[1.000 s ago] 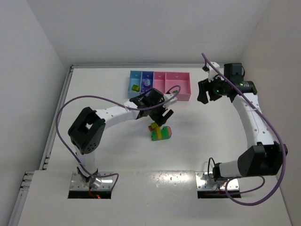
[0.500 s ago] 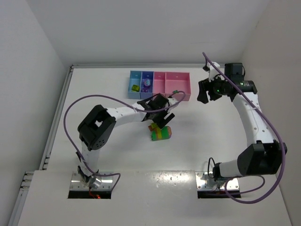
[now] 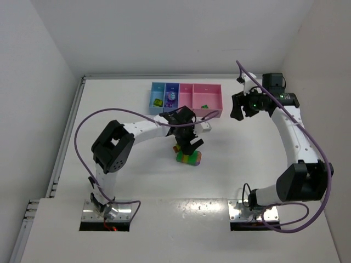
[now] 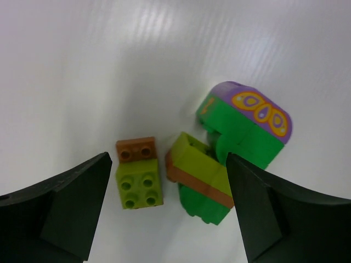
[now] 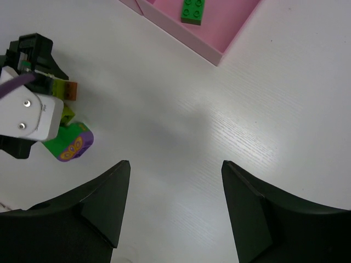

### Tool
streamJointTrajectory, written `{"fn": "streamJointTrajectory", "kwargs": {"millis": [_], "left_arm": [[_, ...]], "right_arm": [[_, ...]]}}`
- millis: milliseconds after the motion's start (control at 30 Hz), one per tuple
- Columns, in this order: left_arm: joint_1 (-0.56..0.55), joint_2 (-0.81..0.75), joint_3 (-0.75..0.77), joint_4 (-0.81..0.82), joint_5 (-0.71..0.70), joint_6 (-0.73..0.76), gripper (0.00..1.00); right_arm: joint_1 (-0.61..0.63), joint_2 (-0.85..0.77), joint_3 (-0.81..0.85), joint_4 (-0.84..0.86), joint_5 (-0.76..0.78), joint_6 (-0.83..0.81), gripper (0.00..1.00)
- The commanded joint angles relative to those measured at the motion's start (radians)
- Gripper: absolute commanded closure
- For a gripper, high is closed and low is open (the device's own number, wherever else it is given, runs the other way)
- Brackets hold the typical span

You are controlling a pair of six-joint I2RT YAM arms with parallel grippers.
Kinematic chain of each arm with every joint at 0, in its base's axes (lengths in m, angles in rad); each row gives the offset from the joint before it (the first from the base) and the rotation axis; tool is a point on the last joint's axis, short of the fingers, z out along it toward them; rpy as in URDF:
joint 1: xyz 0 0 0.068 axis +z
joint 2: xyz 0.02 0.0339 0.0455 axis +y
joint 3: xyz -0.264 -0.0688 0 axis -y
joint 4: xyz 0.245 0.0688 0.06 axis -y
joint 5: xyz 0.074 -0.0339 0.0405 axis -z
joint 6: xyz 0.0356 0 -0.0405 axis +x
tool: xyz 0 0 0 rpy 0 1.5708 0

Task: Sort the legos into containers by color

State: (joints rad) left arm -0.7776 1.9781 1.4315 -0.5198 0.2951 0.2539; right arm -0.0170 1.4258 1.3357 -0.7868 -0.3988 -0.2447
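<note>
Unsorted: striped green, lime, orange, purple plastic brick clumps (image 4: 241,137), overhead centre. My left gripper (image 4: 169,175) gapes empty astride them; my right gripper (image 5: 175,170) is half-open, empty. Joined blue and pink plastic bins (image 3: 186,84), upper centre, hold perhaps three pieces.

Overhead and both downward wrist views share the legos (image 3: 188,157).

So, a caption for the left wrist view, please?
Open left gripper above a lime-orange brick, striped clump and green butterfly block on the white table.
</note>
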Motion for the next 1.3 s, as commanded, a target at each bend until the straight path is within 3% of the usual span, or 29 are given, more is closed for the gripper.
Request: {"fn": "streamJointTrajectory", "kwargs": {"millis": [0,167,333,433,600,1033,1267], "left_arm": [[0.028,-0.103,-0.040,0.129,-0.043,-0.062,0.08],[0.028,-0.177,-0.083,0.244,-0.161,-0.127,0.08],[0.028,-0.138,-0.083,0.267,-0.264,-0.146,0.08],[0.017,-0.085,-0.069,0.255,-0.352,-0.108,0.08],[0.017,-0.050,-0.069,0.231,-0.381,-0.038,0.05],[0.028,-0.019,-0.040,-0.009,-0.013,0.182,0.05],[0.055,-0.039,-0.072,-0.002,-0.010,0.122,0.05]], "right_arm": [[-0.006,0.007,0.020,0.034,-0.025,-0.018,0.31],[-0.006,0.007,0.011,0.043,-0.057,-0.018,0.31],[-0.006,0.007,0.011,0.043,-0.066,-0.008,0.31],[-0.006,0.018,0.011,0.052,-0.066,-0.008,0.31],[-0.006,0.027,0.020,0.052,-0.066,-0.008,0.31],[-0.006,0.045,0.020,0.052,-0.066,-0.008,0.30],[-0.006,0.064,0.030,0.052,-0.075,-0.008,0.30]]}}
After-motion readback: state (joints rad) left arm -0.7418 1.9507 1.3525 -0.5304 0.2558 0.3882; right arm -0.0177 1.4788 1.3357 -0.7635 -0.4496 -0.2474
